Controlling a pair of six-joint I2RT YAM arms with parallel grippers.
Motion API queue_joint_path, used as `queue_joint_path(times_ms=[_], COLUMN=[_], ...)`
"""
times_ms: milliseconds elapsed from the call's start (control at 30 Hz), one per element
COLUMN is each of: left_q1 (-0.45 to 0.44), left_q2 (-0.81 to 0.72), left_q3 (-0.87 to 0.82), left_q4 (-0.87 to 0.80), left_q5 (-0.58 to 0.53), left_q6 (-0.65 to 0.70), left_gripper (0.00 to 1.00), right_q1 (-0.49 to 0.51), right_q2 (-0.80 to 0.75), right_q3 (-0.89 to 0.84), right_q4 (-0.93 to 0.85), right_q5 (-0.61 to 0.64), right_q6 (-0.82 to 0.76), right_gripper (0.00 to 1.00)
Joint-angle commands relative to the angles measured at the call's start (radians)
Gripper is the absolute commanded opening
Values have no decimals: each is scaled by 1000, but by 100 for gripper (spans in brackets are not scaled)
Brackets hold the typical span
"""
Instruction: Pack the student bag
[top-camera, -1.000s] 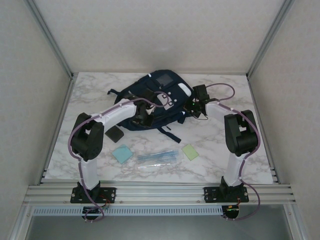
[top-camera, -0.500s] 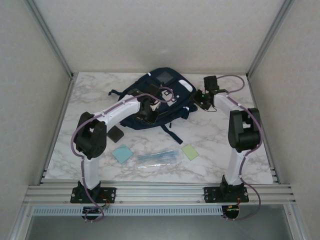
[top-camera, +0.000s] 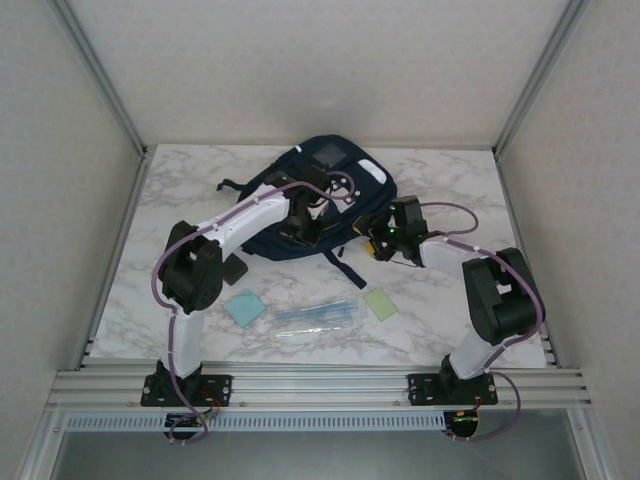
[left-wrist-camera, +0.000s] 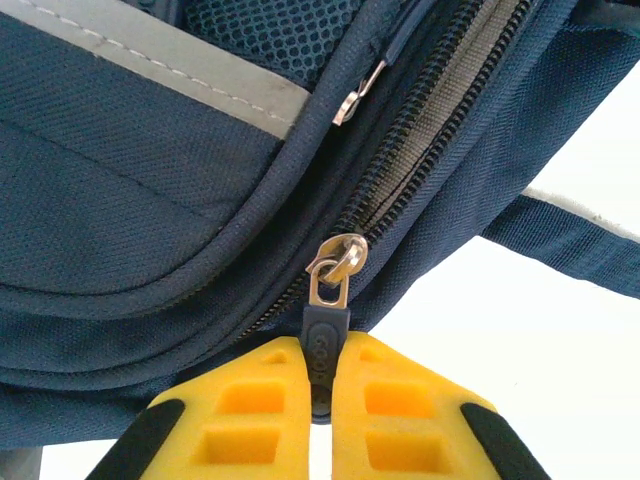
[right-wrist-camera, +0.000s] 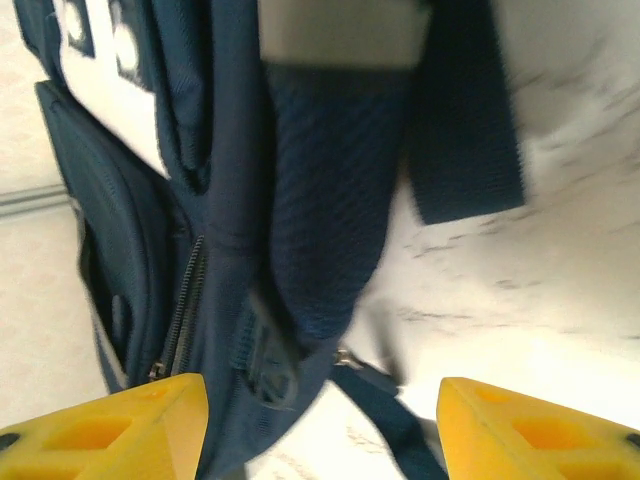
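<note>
between the pinched fingertips of the left gripper (left-wrist-camera: 321, 380) sits the black zipper pull (left-wrist-camera: 322, 335), with the student bag (left-wrist-camera: 130, 200) just ahead, lying slack. the right gripper (right-wrist-camera: 320, 425) faces the bag with jaws wide and empty, so nothing braces the fabric: a tug may drag the bag or slip the tab.

Left hand (left-wrist-camera: 320, 352) pinched closed, right hand (right-wrist-camera: 318, 400) spread wide

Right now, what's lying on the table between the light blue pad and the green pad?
A clear packet of blue sticks lies between the light blue pad and the green pad, in the top view.
</note>
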Motion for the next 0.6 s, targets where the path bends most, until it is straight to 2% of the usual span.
queue_joint_path(times_ms=[0, 100, 167, 300, 467, 567], left_q1=[-25, -28, -30, -31, -31, -29], left_q2=[-17, -24, -28, -30, -40, -45], left_q3=[21, 10, 3, 0, -17, -32], left_q4=[-7, -1, 2, 0, -28, -57], left_q5=[49, 52, 56, 62, -11, -86], left_q6=[-14, -20, -23, -22, -9, 3], left_gripper=[0, 0, 0, 0, 0, 0], right_q1=[50, 98, 122, 146, 124, 96], right_q2=[59, 137, 187, 267, 244, 190], right_q3=[5, 21, 57, 93, 56, 49], right_q4=[247, 373, 395, 382, 306, 202], right_q5=[42, 66, 72, 104, 198, 250], right_q6=[146, 189, 203, 221, 138, 40], right_gripper=[62, 61, 59, 40, 1, 0])
